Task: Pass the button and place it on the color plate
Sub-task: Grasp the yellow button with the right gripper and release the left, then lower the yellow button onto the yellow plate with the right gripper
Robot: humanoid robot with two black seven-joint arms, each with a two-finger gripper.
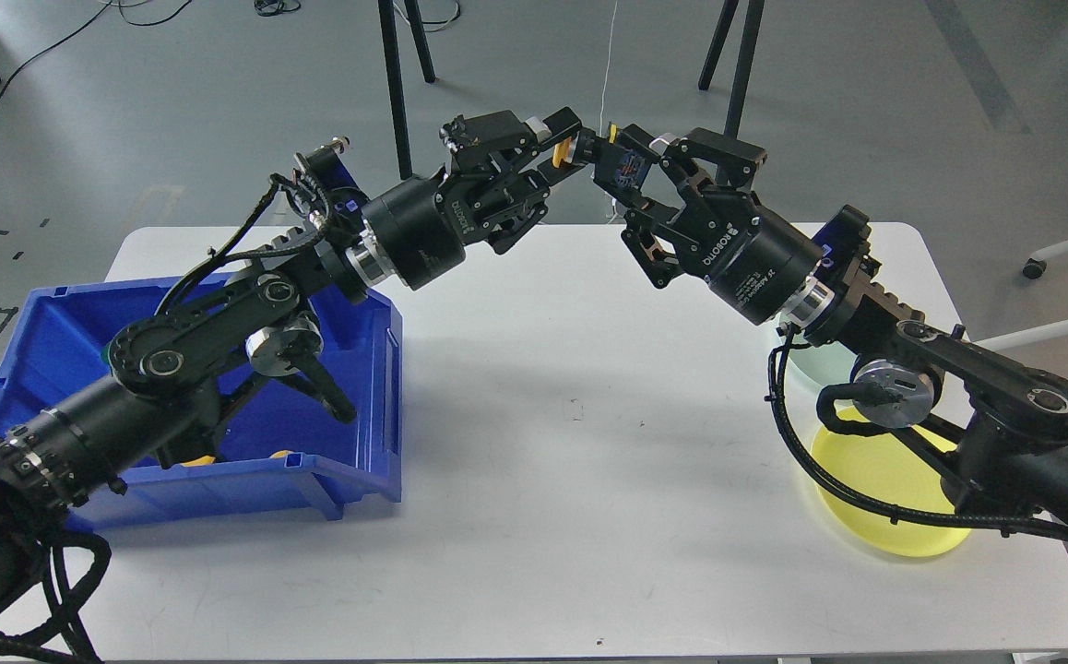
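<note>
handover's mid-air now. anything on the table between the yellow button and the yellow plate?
A pale green plate, partly hidden under the right arm. The small yellow button sits at the left claw, meeting the right claw above the white table. The flat yellow round plate lies near the right edge, partly under the right arm's cables, with the green plate partly between.

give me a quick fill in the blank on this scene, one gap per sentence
The left gripper holds a ____ button.
The two grippers meet above the table's ____ edge.
The bin under the left arm is ____.
Under the right arm lies a ____ plate.

Missing words: yellow; far; blue; yellow
</note>
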